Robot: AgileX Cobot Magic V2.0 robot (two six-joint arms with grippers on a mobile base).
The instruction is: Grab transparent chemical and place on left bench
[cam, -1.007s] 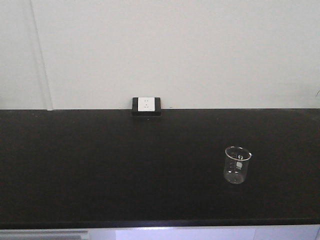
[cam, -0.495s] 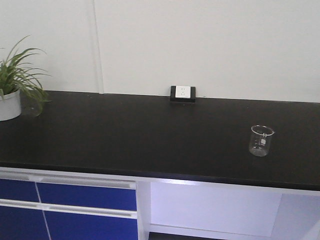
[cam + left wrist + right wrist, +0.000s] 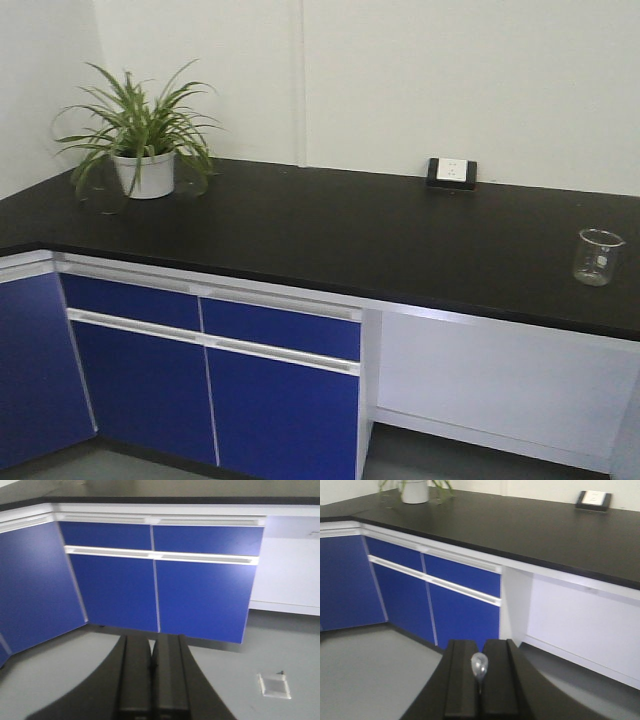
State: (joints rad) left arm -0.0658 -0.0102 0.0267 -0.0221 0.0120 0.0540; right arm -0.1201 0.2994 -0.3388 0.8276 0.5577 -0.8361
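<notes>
In the right wrist view my right gripper (image 3: 480, 643) is shut on a small clear rounded glass piece, the transparent chemical (image 3: 479, 665), which sticks up between the two black fingers. My left gripper (image 3: 151, 639) is shut with nothing in it and is held higher than the bench top. Neither gripper shows in the front view. The black bench (image 3: 380, 235) runs across the room. Its left part (image 3: 30, 215) turns the corner at the wall, near a potted plant (image 3: 140, 135). Both grippers are well short of the bench, in front of the blue cabinets.
An empty glass beaker (image 3: 598, 257) stands on the bench at the far right. A wall socket box (image 3: 451, 172) sits at the bench's back edge. Blue cabinet doors and drawers (image 3: 215, 385) lie under the bench, beside a white panel (image 3: 500, 375). A small square plate (image 3: 274, 686) lies in the floor.
The front view has pulled back from the bench and swung left. The beaker slid to the right edge, and the plant, the corner and the blue cabinets came into view.
</notes>
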